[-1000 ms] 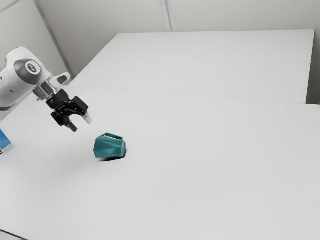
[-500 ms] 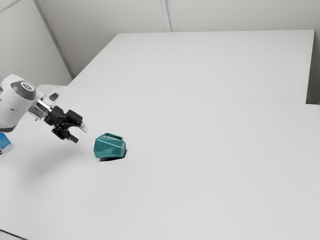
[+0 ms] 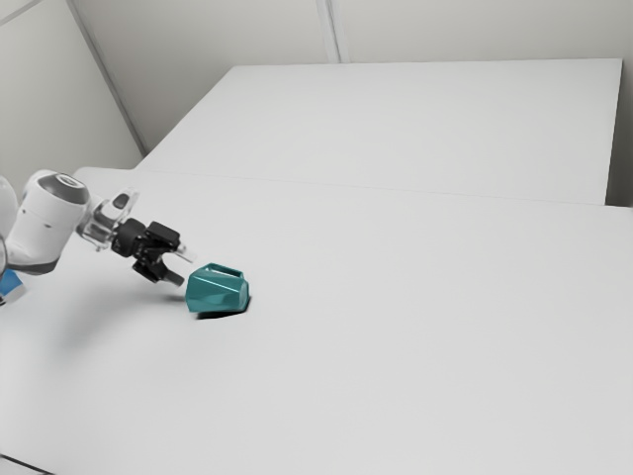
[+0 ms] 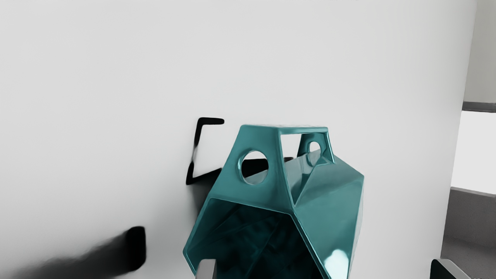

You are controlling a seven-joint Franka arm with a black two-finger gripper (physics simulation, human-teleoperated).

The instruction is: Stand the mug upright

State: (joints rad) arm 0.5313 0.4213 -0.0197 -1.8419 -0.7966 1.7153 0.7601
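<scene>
The teal faceted mug [image 3: 218, 290] lies on its side on the white table, its handle on the upper side. My gripper [image 3: 186, 269] is low at the mug's exterior-view left end, fingers spread and pointing toward it. In the wrist view the mug [image 4: 325, 209] shows its dark open mouth facing my hand, with the handle above the opening. The gripper [image 4: 323, 269] stands open there, one fingertip in front of the mouth and the other out beyond the mug's side. Contact with the mug cannot be told.
A blue object [image 3: 10, 285] sits at the exterior view's left edge, partly behind the arm. The white table [image 3: 415, 327] extends around the mug, with a raised white surface [image 3: 425, 124] behind. A dark thin line [image 3: 25, 464] crosses the lower left corner.
My hand has come down and then moved toward the exterior view's right, closing the distance to the mug, and has tilted nearer to level. The mug has stayed where it was.
</scene>
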